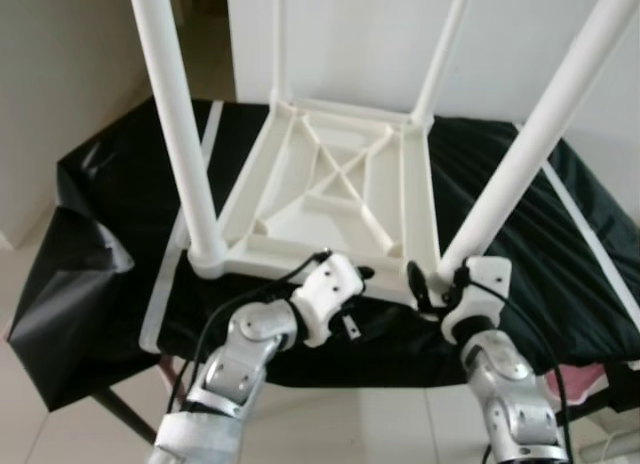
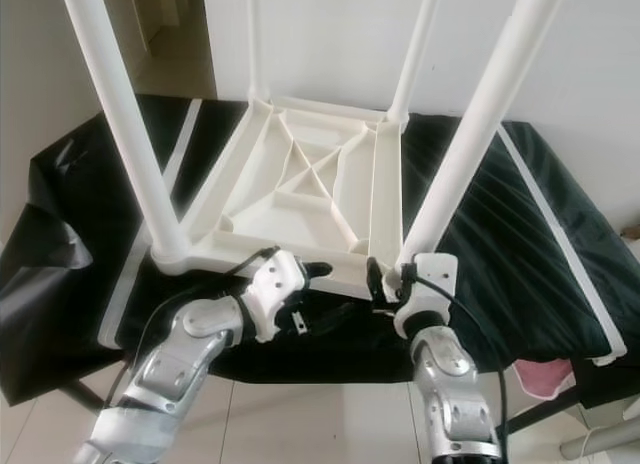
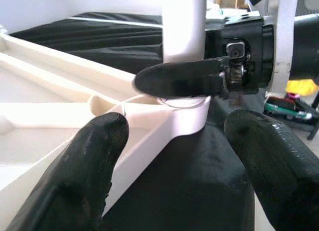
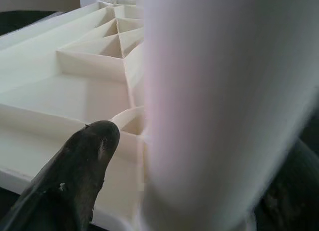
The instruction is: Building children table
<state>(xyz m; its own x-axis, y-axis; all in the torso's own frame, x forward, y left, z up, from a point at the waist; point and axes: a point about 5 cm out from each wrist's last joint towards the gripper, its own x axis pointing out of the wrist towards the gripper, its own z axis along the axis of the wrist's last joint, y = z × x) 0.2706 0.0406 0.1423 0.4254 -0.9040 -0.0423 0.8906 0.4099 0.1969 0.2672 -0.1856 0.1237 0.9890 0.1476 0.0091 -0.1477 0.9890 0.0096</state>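
In the left eye view, a white plastic children's table [image 1: 335,199] lies upside down on a work surface draped in a black cover [image 1: 110,204], its ribbed underside facing up and four white legs rising from the corners. The left gripper [image 1: 352,284] sits at the near edge of the table frame, fingers pointing toward the near right corner. The right gripper [image 1: 432,284] is at that corner, its fingers set either side of the base of the near right leg [image 1: 520,164].

The right eye view shows the same layout: the near left leg [image 2: 125,134] stands well apart from both grippers, and the right gripper's wrist housing touches the foot of the near right leg.

In the left wrist view, the left gripper's fingers [image 3: 94,161] are spread apart with the white edge of the table frame and the black cover between them; the table's corner lies just beyond one fingertip, and a finger of the right gripper crosses in front of the leg's base.

In the right wrist view, the leg [image 4: 214,106] stands between the right gripper's fingers [image 4: 82,166], one finger beside it and the other dark behind it; I cannot tell whether they press on it.
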